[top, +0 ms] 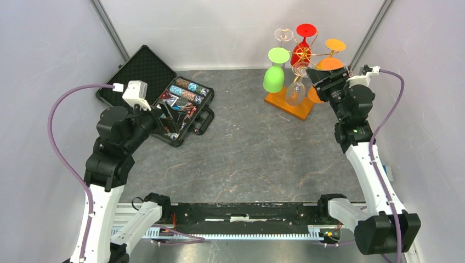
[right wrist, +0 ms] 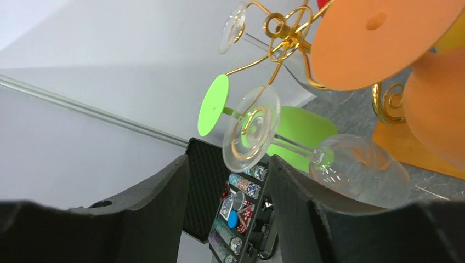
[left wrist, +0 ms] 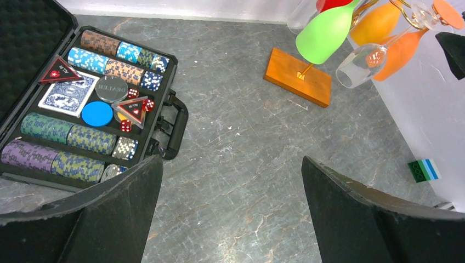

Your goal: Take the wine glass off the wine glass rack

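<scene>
The wine glass rack, gold wire on an orange-brown wooden base, stands at the far right and holds green, red, orange and clear glasses upside down. My right gripper is open right beside the rack. In the right wrist view its open fingers sit just under the round foot of a clear wine glass, whose stem runs right to its bowl; the foot's lower edge dips between the fingertips. The gold wire shows above. My left gripper is open and empty.
An open black case of poker chips, cards and dice lies at the far left, under my left gripper. A small green and blue block lies by the right wall. White walls close in on both sides.
</scene>
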`<state>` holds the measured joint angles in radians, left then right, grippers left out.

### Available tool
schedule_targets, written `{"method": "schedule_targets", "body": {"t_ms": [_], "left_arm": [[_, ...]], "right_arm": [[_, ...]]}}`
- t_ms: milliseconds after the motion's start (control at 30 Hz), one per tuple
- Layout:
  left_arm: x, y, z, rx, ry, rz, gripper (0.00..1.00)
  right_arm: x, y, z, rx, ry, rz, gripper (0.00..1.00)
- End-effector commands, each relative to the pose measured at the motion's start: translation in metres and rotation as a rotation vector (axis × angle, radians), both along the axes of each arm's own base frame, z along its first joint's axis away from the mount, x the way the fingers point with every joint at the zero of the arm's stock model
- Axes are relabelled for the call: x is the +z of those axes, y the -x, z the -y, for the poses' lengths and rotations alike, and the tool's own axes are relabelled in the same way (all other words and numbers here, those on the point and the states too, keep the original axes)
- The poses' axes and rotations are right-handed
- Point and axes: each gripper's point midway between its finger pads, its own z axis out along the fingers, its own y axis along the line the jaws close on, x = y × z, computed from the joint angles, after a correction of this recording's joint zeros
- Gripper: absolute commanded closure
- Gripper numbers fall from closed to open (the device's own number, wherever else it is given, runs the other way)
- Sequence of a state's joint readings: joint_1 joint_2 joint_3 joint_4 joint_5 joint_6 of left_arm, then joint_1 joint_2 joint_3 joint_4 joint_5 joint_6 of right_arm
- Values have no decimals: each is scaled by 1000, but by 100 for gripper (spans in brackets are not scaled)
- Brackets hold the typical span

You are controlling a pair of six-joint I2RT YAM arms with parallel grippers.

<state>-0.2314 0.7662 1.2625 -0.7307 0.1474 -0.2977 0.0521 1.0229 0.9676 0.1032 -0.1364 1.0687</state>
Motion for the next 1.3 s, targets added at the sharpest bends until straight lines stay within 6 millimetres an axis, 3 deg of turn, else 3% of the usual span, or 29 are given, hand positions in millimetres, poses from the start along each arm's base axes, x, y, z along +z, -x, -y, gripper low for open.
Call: {"method": "schedule_targets", "body": {"t_ms": [0, 533, 800, 1267], "left_arm": [[8, -8, 1, 18, 31, 27, 0], [4, -9, 0, 27, 27, 19, 0], [4, -7, -2, 30, 23, 26, 0], [5, -7, -2, 31, 30, 31, 0]], "right_arm": [[11, -13, 5, -35, -64, 22, 43], [-7, -29, 14, -91, -35, -43, 76], [0, -26, 13, -82, -37, -38, 100], [19, -6, -2, 4, -124, -8, 100]]}}
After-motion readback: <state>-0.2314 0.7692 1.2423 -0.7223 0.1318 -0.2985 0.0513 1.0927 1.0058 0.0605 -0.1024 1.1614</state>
